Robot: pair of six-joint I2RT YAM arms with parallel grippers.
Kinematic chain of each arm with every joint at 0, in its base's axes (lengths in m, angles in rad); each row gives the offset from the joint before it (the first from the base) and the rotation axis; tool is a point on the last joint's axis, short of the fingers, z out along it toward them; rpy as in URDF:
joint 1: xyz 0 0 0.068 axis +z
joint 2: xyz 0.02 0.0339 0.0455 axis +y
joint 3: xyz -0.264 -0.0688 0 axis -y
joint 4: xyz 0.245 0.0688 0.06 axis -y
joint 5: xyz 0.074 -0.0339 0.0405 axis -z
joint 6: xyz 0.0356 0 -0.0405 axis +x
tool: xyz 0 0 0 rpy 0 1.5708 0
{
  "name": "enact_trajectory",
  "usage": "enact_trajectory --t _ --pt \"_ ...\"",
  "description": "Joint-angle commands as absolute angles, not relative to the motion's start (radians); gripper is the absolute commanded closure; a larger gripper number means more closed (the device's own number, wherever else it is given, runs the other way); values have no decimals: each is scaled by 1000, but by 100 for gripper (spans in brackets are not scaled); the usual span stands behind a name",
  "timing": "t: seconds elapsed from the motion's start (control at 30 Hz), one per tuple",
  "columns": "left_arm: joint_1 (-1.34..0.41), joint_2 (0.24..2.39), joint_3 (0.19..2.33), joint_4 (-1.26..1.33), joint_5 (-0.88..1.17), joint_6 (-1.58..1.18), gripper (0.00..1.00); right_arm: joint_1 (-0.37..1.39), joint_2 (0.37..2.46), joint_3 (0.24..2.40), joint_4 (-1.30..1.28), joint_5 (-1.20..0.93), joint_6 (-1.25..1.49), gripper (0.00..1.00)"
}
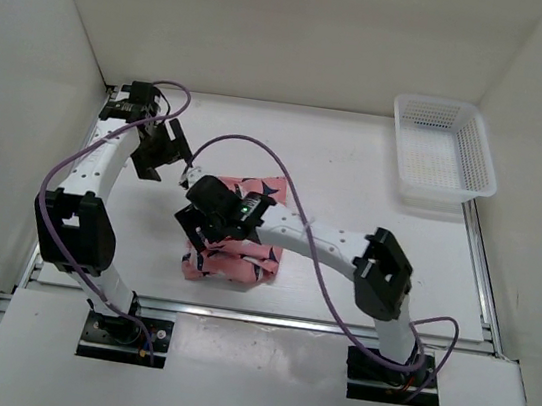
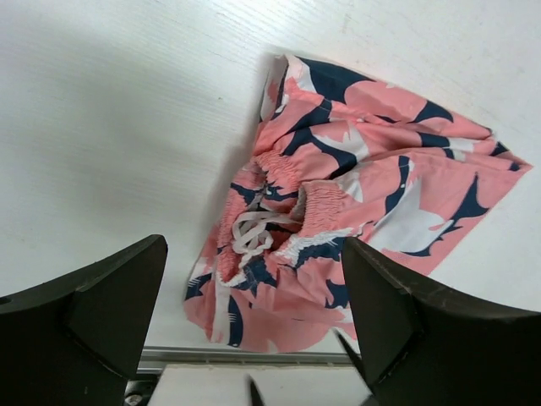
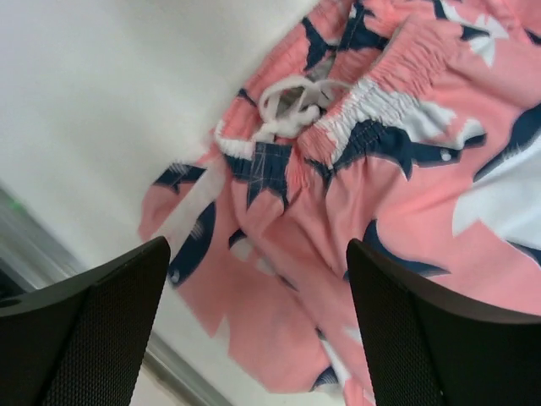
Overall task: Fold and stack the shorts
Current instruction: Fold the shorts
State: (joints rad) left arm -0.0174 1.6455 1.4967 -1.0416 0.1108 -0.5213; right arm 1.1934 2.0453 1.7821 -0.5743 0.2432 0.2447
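Right wrist view: our right gripper (image 3: 258, 247) gapes empty over the shorts (image 3: 406, 211), bunched at the desk's (image 1: 356, 175) near edge; our left gripper (image 2: 254, 249) gapes too. We might pinch only one layer, undoing the fold.

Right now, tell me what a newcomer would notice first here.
The coral-pink shorts with navy and white shapes lie bunched on the table near its front edge, the open right gripper above them. A white mesh basket sits at the far right corner.
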Motion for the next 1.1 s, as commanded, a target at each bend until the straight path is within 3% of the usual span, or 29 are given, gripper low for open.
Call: enact_trajectory --t 0.0,0.1,0.13,0.23,0.27,0.33,0.47,0.6,0.83,1.07 --pt "-73 1588 1482 -1054 80 -476 5 1155 1777 1680 -489 259 264 11" --pt "-132 1588 1433 -1042 60 -476 12 1086 1637 1530 -489 275 349 21" --pt "-147 1588 1396 -1042 60 -476 15 1063 1609 1491 -489 275 383 42" --pt "-210 1577 1321 -980 69 -512 35 956 1549 1359 -489 198 489 81" --pt "-230 1577 1307 -951 78 -521 39 909 1549 1326 -480 163 506 85" --pt "-274 1617 1295 -927 78 -544 52 878 1587 1315 -470 77 529 89" --pt "-284 1724 1305 -891 8 -571 66 856 1684 1315 -396 12 540 90" --pt "-293 1880 1359 -881 -64 -571 68 836 1871 1344 -362 -8 531 94" --pt "-322 2005 1449 -881 -77 -540 68 796 2017 1411 -451 116 620 99" --pt "-354 2182 1795 -955 -49 -522 63 706 2123 1598 -632 280 643 95"
